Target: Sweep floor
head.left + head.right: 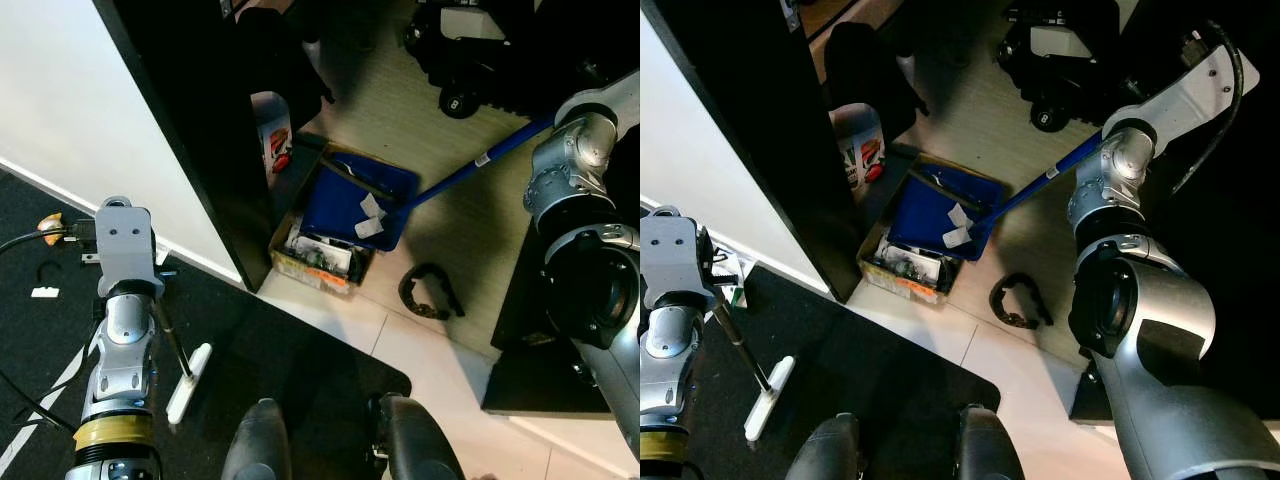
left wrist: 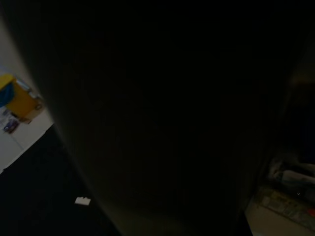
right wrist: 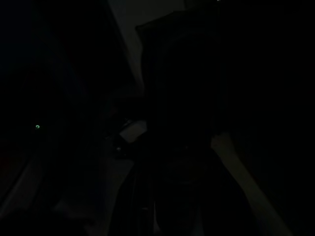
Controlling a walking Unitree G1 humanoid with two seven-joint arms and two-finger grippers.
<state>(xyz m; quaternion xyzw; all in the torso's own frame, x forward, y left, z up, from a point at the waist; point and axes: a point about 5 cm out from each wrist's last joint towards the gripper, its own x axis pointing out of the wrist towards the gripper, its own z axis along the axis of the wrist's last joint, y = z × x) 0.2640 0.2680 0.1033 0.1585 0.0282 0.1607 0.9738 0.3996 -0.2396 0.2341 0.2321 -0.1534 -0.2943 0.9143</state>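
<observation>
A blue dustpan (image 1: 352, 196) lies over a cardboard box beside a dark cabinet, with white paper scraps (image 1: 372, 217) inside it. Its blue handle (image 1: 478, 162) runs up and to the right, ending behind my right arm (image 1: 570, 170), where the hold on it is hidden. My left arm (image 1: 124, 300) reaches forward over the black mat. Beside it a thin dark stick (image 1: 172, 340) slants down to a white brush head (image 1: 189, 384) on the mat. The stick's top is hidden by the wrist. Both wrist views are very dark.
The cardboard box (image 1: 318, 262) of clutter sits beneath the dustpan, its near end showing. A black curved object (image 1: 430, 291) lies on the floor to its right. A white bottle (image 1: 272, 135) stands by the cabinet (image 1: 200, 120). Dark gear (image 1: 480, 60) crowds the far floor. A white scrap (image 1: 44, 292) is on the mat.
</observation>
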